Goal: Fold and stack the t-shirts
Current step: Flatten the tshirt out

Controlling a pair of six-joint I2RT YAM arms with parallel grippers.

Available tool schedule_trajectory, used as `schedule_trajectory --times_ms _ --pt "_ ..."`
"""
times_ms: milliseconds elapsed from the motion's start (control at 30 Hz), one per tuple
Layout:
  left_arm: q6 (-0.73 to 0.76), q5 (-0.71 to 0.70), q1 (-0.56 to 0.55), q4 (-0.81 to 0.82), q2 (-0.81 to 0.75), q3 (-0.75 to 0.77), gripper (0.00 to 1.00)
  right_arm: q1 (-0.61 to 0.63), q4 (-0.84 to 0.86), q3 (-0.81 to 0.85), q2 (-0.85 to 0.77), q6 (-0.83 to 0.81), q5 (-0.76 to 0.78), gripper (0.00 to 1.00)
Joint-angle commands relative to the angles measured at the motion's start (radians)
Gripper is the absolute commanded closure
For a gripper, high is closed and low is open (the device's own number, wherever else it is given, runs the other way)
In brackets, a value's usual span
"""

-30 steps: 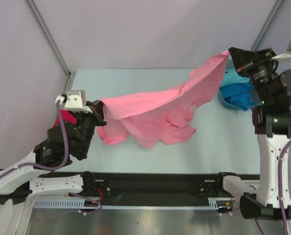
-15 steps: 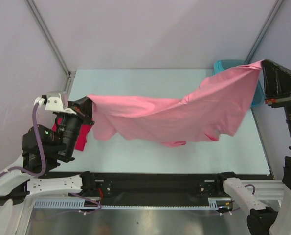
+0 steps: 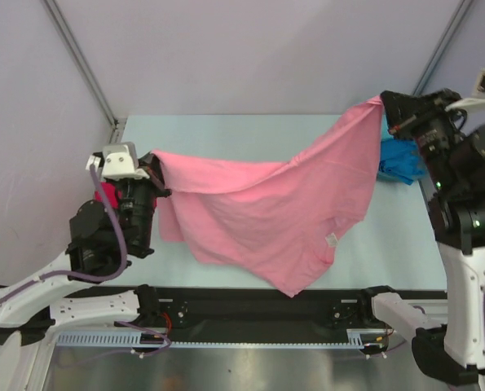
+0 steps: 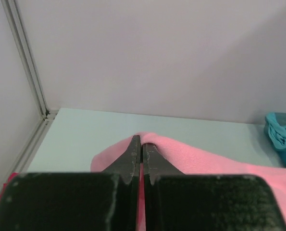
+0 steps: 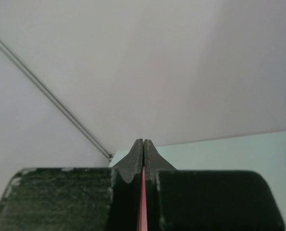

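Observation:
A light pink t-shirt [image 3: 258, 212] hangs stretched in the air between both grippers, sagging toward the table's near edge, with its white tag [image 3: 332, 240] showing low on the right. My left gripper [image 3: 159, 163] is shut on the shirt's left corner, and the left wrist view shows pink cloth [image 4: 205, 161] draped over the closed left gripper [image 4: 142, 143]. My right gripper [image 3: 386, 110] is shut on the opposite corner, held higher. A pink strip [image 5: 142, 202] shows between the right gripper's [image 5: 143, 144] fingers. A crimson shirt [image 3: 105, 195] lies under the left arm. Blue cloth [image 3: 401, 159] lies at the far right.
A teal tub [image 4: 271, 119] holding turquoise cloth [image 4: 284, 137] stands at the back right, mostly hidden behind the right arm in the top view. A black rail [image 3: 258, 308] runs along the near edge. Grey walls with metal posts [image 3: 79, 61] close in the table.
The right gripper swung out to the far right, spreading the shirt wide, then came back inward. The pink shirt now hangs lower toward the near edge. Both grips held.

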Motion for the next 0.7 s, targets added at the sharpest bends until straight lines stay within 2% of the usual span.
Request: schedule_trajectory --times_ms 0,167,267,433,533,667 --pt "0.048 0.039 0.033 0.095 0.041 0.058 0.99 -0.013 0.083 0.07 0.053 0.008 0.0 1.0" --pt "0.025 0.127 0.033 0.085 0.055 0.121 1.0 -0.011 0.074 0.297 0.11 -0.012 -0.021 1.0" --pt "0.002 0.235 0.032 0.045 0.043 0.146 1.0 -0.008 0.129 0.345 0.113 -0.023 -0.087 1.0" --pt "0.001 0.29 0.032 0.029 -0.001 0.15 1.0 -0.007 0.111 0.49 0.119 -0.044 -0.118 1.0" --pt "0.002 0.319 0.032 0.033 -0.032 0.146 1.0 0.001 0.163 0.469 0.078 -0.047 -0.136 1.0" --pt "-0.002 0.336 0.032 0.048 -0.061 0.132 1.0 -0.001 0.235 0.345 -0.009 -0.04 -0.138 1.0"
